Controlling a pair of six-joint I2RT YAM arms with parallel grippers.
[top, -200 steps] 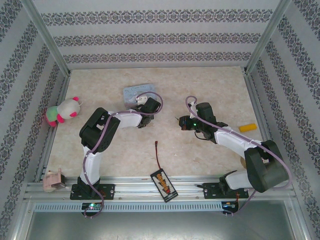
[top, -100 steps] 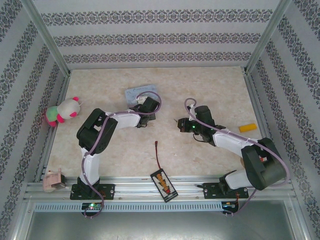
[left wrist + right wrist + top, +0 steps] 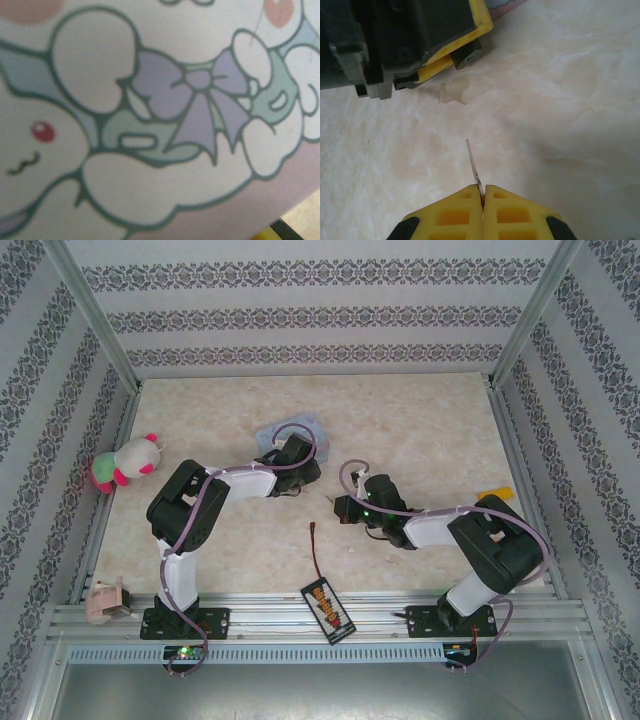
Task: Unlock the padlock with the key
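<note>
Right hand (image 3: 482,194) pinches the thin silvery metal key (image 3: 473,162), tip aimed upper left for poking in; I cannot tell the left hand (image 3: 454,50) grip.

I work in a staged robot test cell, a lab rig rather than a lived-in room. Walls (image 3: 300,315) of striped floral wallpaper stand ahead of my grippers and to both sides, held by bare aluminium posts (image 3: 95,320). Under my right gripper (image 3: 483,189) lies a marble-patterned tabletop (image 3: 560,100). Behind both grippers, slotted aluminium rails (image 3: 300,618) carry my bases. Odd props lie scattered: a plush toy (image 3: 125,462) well left of my left gripper (image 3: 287,447), and a yellow block (image 3: 497,496) right of my right one.
</note>
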